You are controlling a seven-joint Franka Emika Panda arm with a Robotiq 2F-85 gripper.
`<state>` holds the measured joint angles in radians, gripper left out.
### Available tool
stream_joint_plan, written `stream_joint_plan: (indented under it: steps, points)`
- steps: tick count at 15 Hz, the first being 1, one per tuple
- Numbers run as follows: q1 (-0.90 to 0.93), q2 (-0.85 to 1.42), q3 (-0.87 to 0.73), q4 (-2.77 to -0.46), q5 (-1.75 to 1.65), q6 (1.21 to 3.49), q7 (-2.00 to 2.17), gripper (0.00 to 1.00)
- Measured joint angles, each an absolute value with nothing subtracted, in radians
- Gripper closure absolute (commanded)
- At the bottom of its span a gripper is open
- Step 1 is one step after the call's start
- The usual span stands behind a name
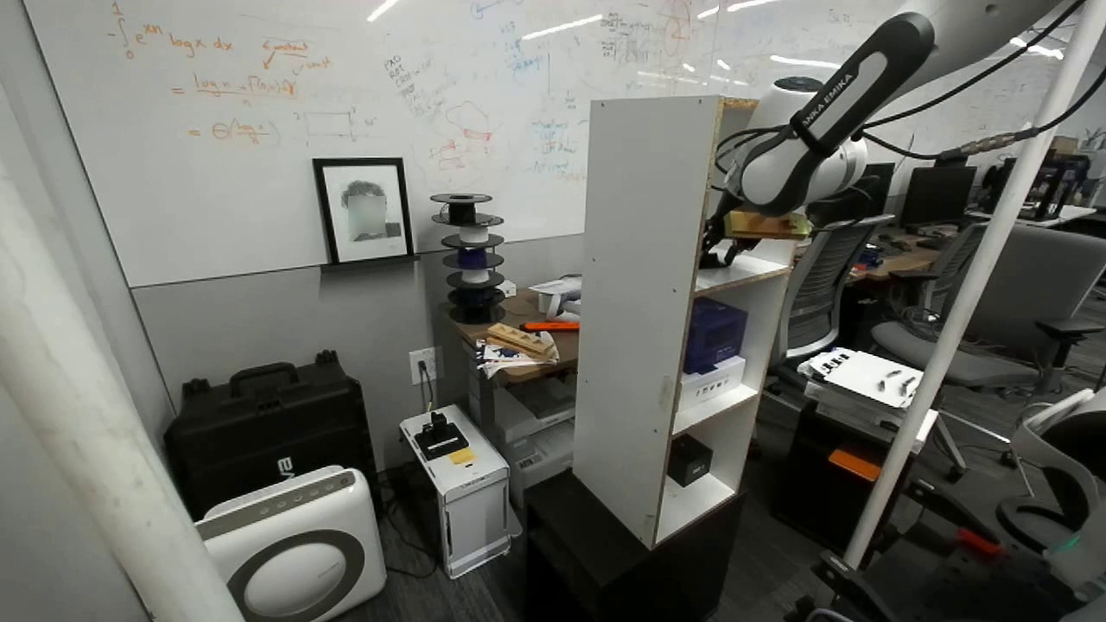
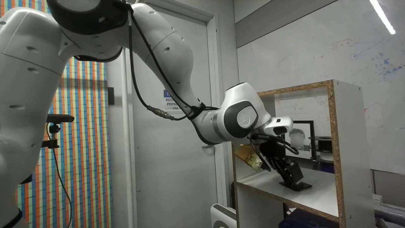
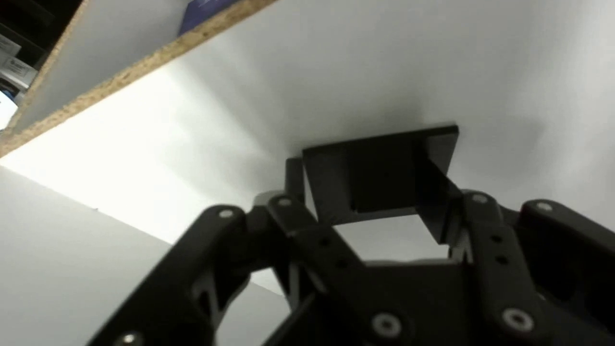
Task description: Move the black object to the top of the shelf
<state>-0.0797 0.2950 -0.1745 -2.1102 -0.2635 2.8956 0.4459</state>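
The white shelf (image 1: 644,302) stands upright, with its side wall (image 2: 351,142) and chipboard edges showing in both exterior views. The black object (image 3: 382,178) has a flat base plate that lies on the board of the shelf's upper compartment; its base also shows in an exterior view (image 2: 303,186). My gripper (image 3: 364,190) reaches into this compartment, tilted downward, with one finger on each side of the black object. The left finger shows a gap to it; the right finger overlaps it in view, so contact there is unclear. The gripper (image 2: 289,177) hides the object's upper part.
A yellowish item (image 2: 250,155) is attached to my hand at the upper compartment. Below are a blue box (image 1: 715,335) on a white box (image 1: 713,384), and a small black box (image 1: 689,458). The shelf's side walls and top board surround the wrist. Filament spools (image 1: 473,259) stand behind.
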Motion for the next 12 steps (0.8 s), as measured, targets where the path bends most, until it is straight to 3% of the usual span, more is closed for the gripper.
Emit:
stream_joint_plan:
  steps: [7,12]
  points:
    - [-0.016,0.287,-0.248,-2.121,-0.395,2.898,0.559,0.75]
    - [0.057,0.195,-0.309,-2.249,-0.555,2.929,0.712,0.75]
